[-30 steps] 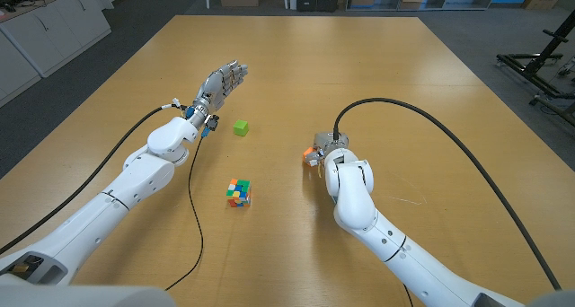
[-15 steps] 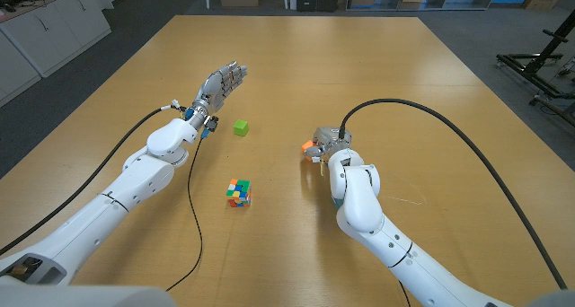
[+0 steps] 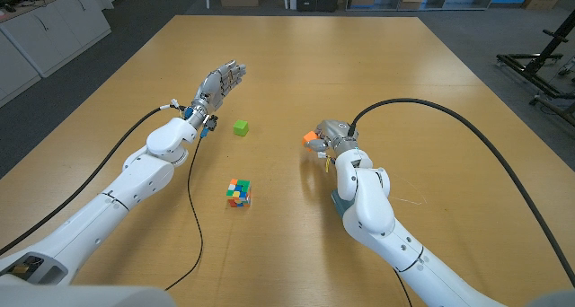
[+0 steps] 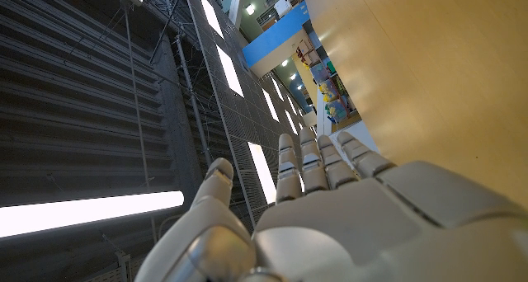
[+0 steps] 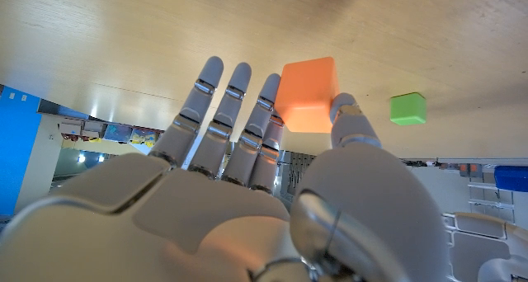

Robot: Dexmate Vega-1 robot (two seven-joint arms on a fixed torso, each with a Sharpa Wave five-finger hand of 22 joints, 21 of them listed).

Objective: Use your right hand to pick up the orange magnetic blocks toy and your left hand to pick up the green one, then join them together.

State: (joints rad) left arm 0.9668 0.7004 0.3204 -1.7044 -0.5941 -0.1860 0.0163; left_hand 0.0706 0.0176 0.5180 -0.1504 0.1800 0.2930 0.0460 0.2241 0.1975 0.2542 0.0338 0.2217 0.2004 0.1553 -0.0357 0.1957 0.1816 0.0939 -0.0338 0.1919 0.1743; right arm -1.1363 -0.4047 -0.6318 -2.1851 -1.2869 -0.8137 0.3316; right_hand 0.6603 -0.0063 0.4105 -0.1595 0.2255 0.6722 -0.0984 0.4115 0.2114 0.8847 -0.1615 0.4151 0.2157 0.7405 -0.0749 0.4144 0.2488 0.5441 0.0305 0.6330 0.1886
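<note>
Right robot hand (image 3: 329,136) is pinching the orange block (image 3: 312,137) between thumb and fingers, holding it above mid-desk (image 3: 431,92). Left robot hand (image 3: 220,81) is hovering open, fingers straight, holding nothing. Green block (image 3: 241,127) is sitting on the desk just beside it. Multicolour cube (image 3: 238,192) is lying nearer the front edge.

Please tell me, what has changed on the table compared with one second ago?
The right hand, pinching the orange block, moved slightly upwards, carrying the block with it. The left hand, green block and multicoloured cube stayed in place.
</note>
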